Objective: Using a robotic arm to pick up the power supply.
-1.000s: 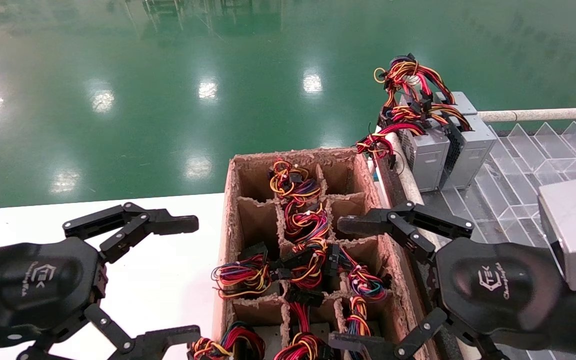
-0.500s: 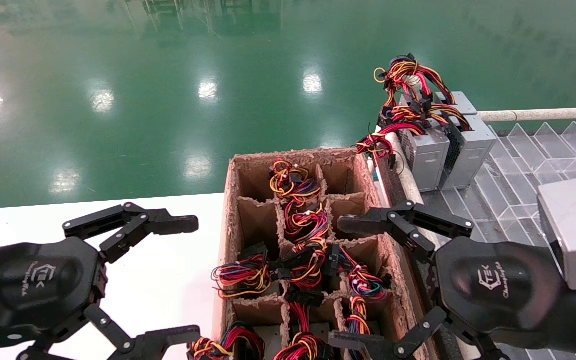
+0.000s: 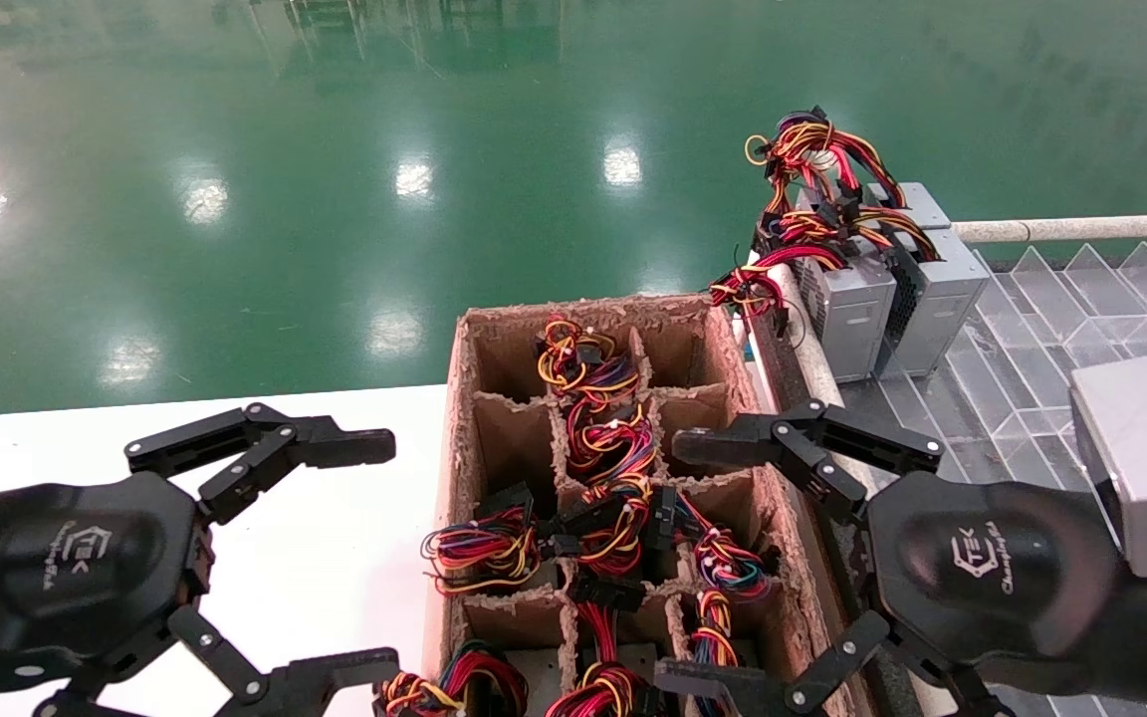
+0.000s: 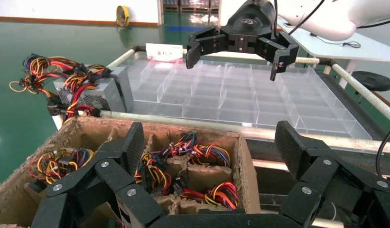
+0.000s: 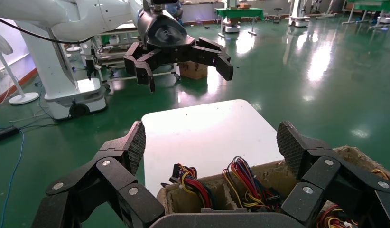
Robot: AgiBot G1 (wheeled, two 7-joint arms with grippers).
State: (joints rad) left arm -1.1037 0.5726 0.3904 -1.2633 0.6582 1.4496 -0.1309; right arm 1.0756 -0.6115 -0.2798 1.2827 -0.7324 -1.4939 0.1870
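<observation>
Two grey power supply boxes (image 3: 872, 299) with perforated sides and red-yellow wire bundles stand side by side at the back right; one of them also shows in the left wrist view (image 4: 96, 95). More coloured wire bundles (image 3: 613, 448) fill the cells of a brown cardboard divider box (image 3: 464, 418), and what lies under them is mostly hidden. My left gripper (image 3: 374, 553) hovers open over the white table, left of the box. My right gripper (image 3: 678, 563) hovers open at the box's right wall. Nothing sits between the fingers of either gripper (image 4: 209, 147) (image 5: 213, 145).
A clear plastic divided tray (image 3: 1081, 299) framed by a white rail (image 3: 1071, 227) lies to the right of the box. The white table (image 3: 335, 558) carries the box on its right part. Green floor lies beyond.
</observation>
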